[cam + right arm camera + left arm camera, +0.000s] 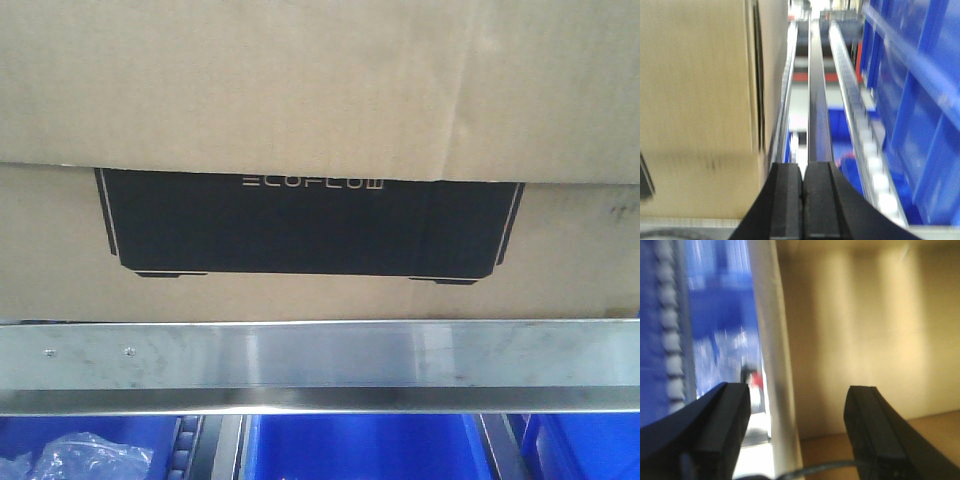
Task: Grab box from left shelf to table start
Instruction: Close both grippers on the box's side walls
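Box (pixel 300 90): brown carton on the left shelf, black ECOFLOW print facing out.
Left shelf (pixel 320 365): steel front rail just below the box.
Blue bins (pixel 360 450): under the rail.
Left jaws: spread, empty, facing the box.
Right jaws: pressed together, empty, beside the box.

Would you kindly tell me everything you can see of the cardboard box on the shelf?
The box is a large carton of plain brown corrugated cardboard, filling the front view. Its near face bears a wide black device silhouette with pale ECOFLOW lettering, its top edge overlapped by a cardboard flap. It stands upright, right above the silver shelf rail. The open left gripper faces one side, holding nothing.
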Action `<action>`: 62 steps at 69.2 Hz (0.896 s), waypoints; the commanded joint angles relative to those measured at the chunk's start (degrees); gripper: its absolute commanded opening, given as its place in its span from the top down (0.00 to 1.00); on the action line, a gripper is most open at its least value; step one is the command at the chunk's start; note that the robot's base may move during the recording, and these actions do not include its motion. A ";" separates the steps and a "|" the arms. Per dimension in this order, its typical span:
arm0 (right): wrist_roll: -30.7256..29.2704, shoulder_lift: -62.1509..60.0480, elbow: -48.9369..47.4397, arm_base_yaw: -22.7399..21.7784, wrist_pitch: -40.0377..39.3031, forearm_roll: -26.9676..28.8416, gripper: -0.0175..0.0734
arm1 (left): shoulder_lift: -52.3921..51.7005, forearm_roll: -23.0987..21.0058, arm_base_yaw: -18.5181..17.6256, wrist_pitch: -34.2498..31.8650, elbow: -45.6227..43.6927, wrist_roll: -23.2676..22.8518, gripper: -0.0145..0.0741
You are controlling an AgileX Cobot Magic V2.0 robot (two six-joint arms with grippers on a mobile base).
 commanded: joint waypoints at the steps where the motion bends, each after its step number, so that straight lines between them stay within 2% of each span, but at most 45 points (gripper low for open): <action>1: -0.04 -0.48 -4.57 -0.07 -5.26 1.04 0.74 | -0.61 0.06 -0.42 -0.85 -2.42 -1.91 0.48; 7: -0.04 -0.48 -9.54 -0.07 -1.29 1.04 0.72 | -0.31 0.11 -0.42 -0.34 -2.64 -3.20 0.48; 11: -0.04 -0.17 -13.42 -0.07 2.95 1.04 0.64 | -0.31 0.50 -0.42 -0.45 -2.64 -3.18 0.48; 15: -0.04 0.74 -17.32 -0.07 7.55 1.04 0.50 | -0.31 1.23 -0.42 -0.45 -2.64 -3.18 0.48; 20: -0.09 3.11 -22.36 -0.07 11.04 0.99 0.26 | -0.31 2.17 -0.42 -0.45 -2.64 -3.18 0.48; 25: -0.09 7.22 -27.56 -0.07 13.09 0.99 0.10 | -0.31 3.13 -0.42 -0.45 -2.64 -3.18 0.48; 41: -0.09 26.53 -43.56 -0.07 20.59 0.99 0.18 | -0.31 3.52 -0.42 -0.45 -2.64 -3.18 0.48; 62: -0.09 55.39 -68.65 -0.07 36.67 0.99 0.18 | -0.22 3.52 -0.42 -0.45 -2.64 -3.18 0.48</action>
